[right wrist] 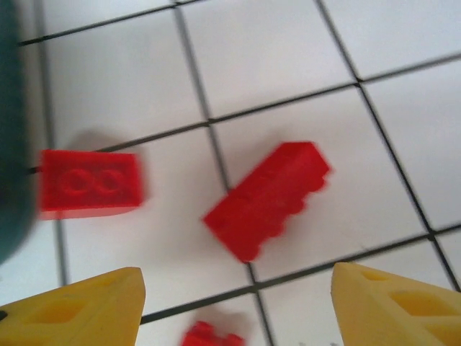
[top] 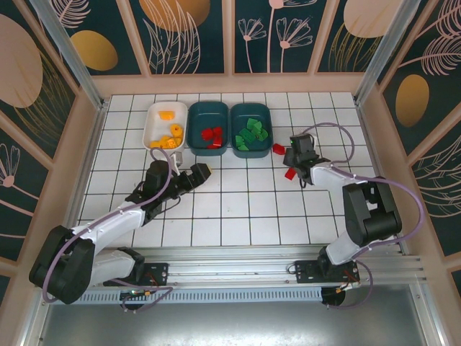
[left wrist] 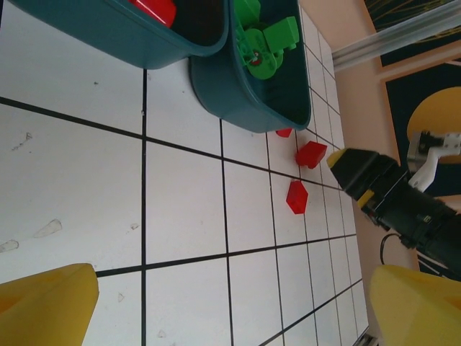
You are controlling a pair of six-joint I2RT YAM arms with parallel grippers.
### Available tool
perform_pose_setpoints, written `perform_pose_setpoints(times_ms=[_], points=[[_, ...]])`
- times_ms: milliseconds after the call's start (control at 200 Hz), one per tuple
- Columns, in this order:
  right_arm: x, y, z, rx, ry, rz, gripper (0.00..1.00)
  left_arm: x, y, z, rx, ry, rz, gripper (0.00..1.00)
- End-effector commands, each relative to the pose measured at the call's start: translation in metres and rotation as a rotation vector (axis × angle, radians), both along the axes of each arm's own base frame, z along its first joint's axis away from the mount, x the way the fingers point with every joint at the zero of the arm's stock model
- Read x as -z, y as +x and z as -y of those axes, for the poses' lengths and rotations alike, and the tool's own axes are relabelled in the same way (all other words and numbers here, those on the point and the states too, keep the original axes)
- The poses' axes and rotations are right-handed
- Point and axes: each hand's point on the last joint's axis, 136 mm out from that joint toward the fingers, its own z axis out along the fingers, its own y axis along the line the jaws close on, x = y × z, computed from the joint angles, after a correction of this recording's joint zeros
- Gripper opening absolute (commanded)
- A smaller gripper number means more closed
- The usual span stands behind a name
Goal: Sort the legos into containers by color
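Three containers stand in a row at the back: a white tray (top: 153, 122) holding orange-yellow legos (top: 171, 134), a teal tray (top: 207, 109) with red legos (top: 212, 135), and a teal tray (top: 250, 109) with green legos (top: 251, 132). Loose red legos lie on the tiles to the right of them (top: 278, 148) (top: 290, 174). My right gripper (top: 294, 160) hovers open over them; its wrist view shows a long red brick (right wrist: 268, 198), a square one (right wrist: 90, 182) and a small piece (right wrist: 209, 335). My left gripper (top: 204, 171) is open and empty above bare tiles (left wrist: 230, 310).
The green legos' tray (left wrist: 245, 101) and the loose red bricks (left wrist: 297, 196) (left wrist: 310, 153) lie ahead in the left wrist view, with the right arm's head (left wrist: 374, 180) beside them. Peach walls and metal posts ring the tiled floor. The teal tray's edge (right wrist: 11, 144) is at the left.
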Motion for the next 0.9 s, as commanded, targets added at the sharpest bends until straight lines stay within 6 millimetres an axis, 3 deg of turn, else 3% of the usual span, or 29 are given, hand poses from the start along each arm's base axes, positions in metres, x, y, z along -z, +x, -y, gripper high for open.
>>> perform_pose_setpoints(times_ms=[0, 150, 265, 400, 540, 651, 771, 896], points=[[-0.006, -0.003, 0.016, 0.159, 0.131, 0.047, 0.72, -0.007, 0.002, -0.001, -0.022, -0.019, 0.026, 0.96], [-0.008, 0.012, 0.018, 0.179, 0.298, 0.081, 0.75, -0.010, 0.002, 0.000, -0.014, -0.006, 0.030, 0.97], [0.001, 0.026, 0.026, 0.206, 0.386, 0.074, 0.75, -0.010, 0.001, -0.002, -0.014, 0.000, 0.031, 0.98], [0.010, 0.043, 0.021, 0.188, 0.465, 0.059, 0.71, -0.009, 0.000, -0.004, -0.020, 0.011, 0.032, 0.98], [0.021, 0.055, 0.008, 0.157, 0.524, 0.030, 0.61, -0.008, -0.001, -0.006, -0.024, 0.027, 0.030, 0.99], [0.026, 0.059, 0.008, 0.168, 0.531, 0.032, 0.42, -0.009, -0.003, -0.010, -0.031, 0.044, 0.035, 0.99], [0.011, 0.058, 0.007, 0.162, 0.526, 0.074, 0.17, -0.009, -0.004, -0.012, -0.035, 0.062, 0.039, 0.99], [-0.035, 0.052, -0.010, 0.099, 0.495, 0.163, 0.11, -0.015, -0.001, -0.022, -0.082, 0.093, 0.054, 0.99]])
